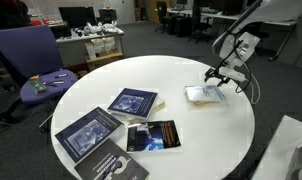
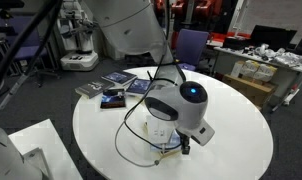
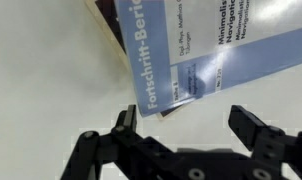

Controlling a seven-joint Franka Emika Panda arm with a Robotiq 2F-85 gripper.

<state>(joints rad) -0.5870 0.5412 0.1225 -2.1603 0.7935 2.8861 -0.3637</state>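
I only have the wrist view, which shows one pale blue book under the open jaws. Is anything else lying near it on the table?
Observer: Yes, the pale blue book lies on top of another book. Several darker books sit grouped further across the round table.
Operator: Is my book at the rim?
Observer: No, in an exterior view bare tabletop shows all round it.
Operator: Anything beside the table?
Observer: A purple chair stands on the darker books' side.
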